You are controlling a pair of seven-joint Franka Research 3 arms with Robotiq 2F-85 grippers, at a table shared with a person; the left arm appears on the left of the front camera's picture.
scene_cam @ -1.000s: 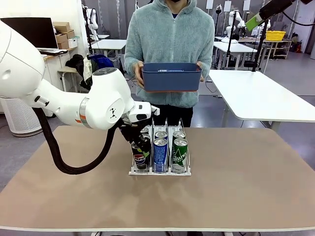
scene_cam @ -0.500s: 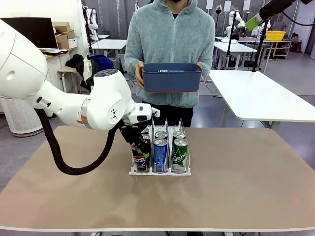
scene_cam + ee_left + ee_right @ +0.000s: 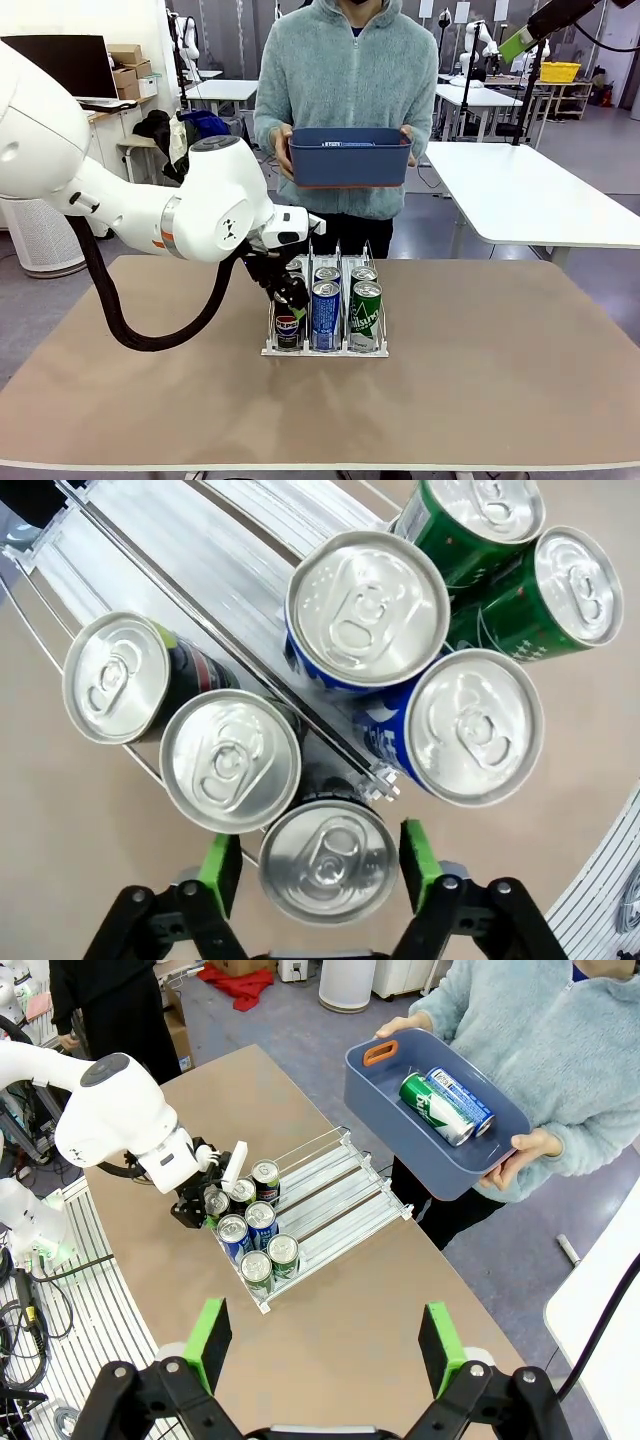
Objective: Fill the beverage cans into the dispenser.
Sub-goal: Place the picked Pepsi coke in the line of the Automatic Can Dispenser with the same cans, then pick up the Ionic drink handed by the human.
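I'm watching the left gripper (image 3: 289, 300) down at the near end of the dispenser (image 3: 325, 351), which sits in the middle of the tan table (image 3: 500, 390). Its jaws stand open astride the front Pepsi can (image 3: 286, 328) in the robot's left lane. In the left wrist view the green pads (image 3: 222, 870) flank that can's silver top (image 3: 328, 860) very closely. One side shows a sliver of gap, and the can stands upright on the rack.

Two more black cans (image 3: 230, 760) stand right behind it in the same lane. The middle lane holds two blue-and-white cans (image 3: 326, 315) and the right lane two green cans (image 3: 366, 315). All of them are upright and bunched towards the robot's end of the rack.

Across the table a person holds a blue bin (image 3: 350, 170) at chest height, one of the hands (image 3: 283, 140) on each end. Seen from above in the right wrist view, a green can (image 3: 432, 1108) and a blue-and-white can (image 3: 462, 1100) lie on their sides inside it, side by side.

The right gripper (image 3: 325, 1345) hangs high over the table, well apart from the rack. Its jaws are spread wide with nothing between them.
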